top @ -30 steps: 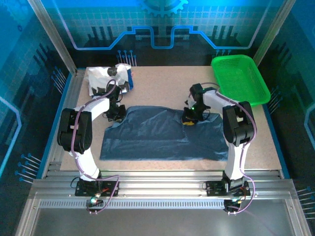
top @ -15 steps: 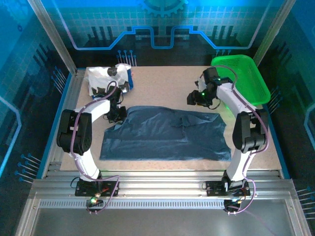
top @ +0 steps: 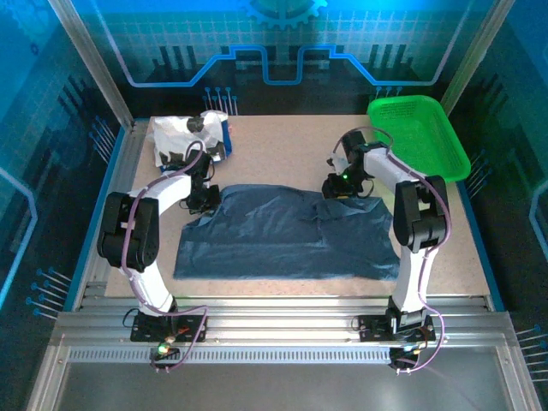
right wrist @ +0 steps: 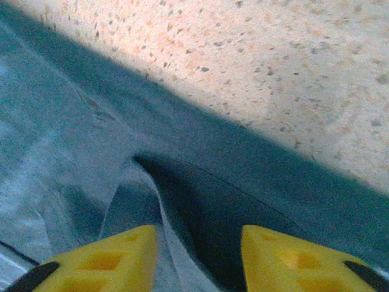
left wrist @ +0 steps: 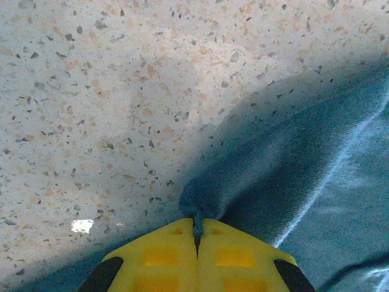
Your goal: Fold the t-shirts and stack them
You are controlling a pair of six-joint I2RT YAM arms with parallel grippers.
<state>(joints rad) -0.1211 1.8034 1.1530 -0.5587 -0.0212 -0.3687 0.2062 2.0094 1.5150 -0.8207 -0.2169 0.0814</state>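
**Top external view: two robot arms at the far edge of a spread dark shirt**

From above, both gripper tips are small, dark and hard to make out against the cloth. The left gripper (top: 204, 199) sits at the far left corner of the slate-blue shirt (top: 282, 240). The right gripper (top: 336, 187) sits on the same far edge, right of centre. The white shirt (top: 184, 135) lies crumpled at the far left corner of the table (top: 282, 145), just beyond the left arm's wrist. Its black and blue print is too small to read.

In the left wrist view the frame's bottom edge cuts off all but the yellow fingertips. They are pressed together on a small pinch of the shirt's edge, and the cloth rises in a soft ridge into the clamp.

In the right wrist view, too, the bottom edge cuts off all but the fingertips. They stand apart, gripping nothing, with a raised fold of the shirt between them, nearer the left-hand tip. Whether that tip touches the fold cannot be told.

The dark shirt is matte, finely knit and gently creased, spread in a rough rectangle. The table is pale and speckled with dark flecks, like stone. A green basket (top: 419, 141) of bright plastic mesh, rectangular, sits at the far right, apart from both shirts.
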